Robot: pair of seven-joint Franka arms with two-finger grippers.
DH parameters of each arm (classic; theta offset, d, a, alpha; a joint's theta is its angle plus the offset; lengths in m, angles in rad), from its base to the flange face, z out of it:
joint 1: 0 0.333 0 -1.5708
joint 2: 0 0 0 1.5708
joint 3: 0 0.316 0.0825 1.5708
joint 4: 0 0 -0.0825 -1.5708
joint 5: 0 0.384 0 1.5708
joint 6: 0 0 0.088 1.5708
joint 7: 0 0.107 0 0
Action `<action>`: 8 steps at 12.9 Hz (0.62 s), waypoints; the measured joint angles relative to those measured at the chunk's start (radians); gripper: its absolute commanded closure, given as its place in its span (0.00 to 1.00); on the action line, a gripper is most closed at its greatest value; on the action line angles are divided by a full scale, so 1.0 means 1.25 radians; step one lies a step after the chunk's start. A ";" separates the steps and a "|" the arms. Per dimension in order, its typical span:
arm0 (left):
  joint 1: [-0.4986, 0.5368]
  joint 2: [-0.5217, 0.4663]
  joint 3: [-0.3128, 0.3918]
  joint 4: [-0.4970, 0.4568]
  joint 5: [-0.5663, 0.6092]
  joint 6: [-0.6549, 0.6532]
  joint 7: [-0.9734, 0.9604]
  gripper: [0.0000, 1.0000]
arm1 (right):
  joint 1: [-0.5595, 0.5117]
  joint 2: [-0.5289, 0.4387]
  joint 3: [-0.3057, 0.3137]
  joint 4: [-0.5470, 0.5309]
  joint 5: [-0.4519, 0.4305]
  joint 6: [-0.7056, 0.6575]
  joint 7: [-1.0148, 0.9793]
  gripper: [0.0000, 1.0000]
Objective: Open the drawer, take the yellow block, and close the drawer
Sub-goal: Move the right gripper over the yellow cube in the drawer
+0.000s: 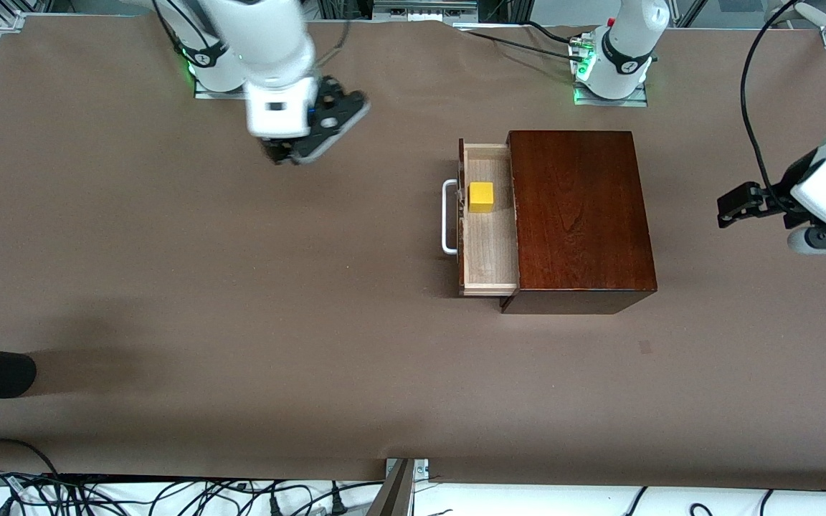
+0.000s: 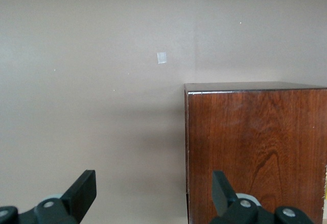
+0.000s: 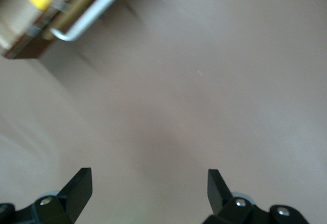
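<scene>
Front view: drawer (image 1: pixel 488 236) open, handle toward right arm's end.

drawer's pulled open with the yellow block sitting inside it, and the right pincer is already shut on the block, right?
Not quite. The drawer is open with the yellow block inside, but the right pincer is open and empty, over bare table toward the right arm's end, well apart from the block. The front view shows this, and the right wrist view shows its fingers spread.
</scene>
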 measured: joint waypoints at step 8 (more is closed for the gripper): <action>-0.006 -0.148 0.005 -0.201 -0.023 0.070 0.006 0.00 | 0.171 0.287 -0.001 0.230 -0.010 0.168 -0.186 0.00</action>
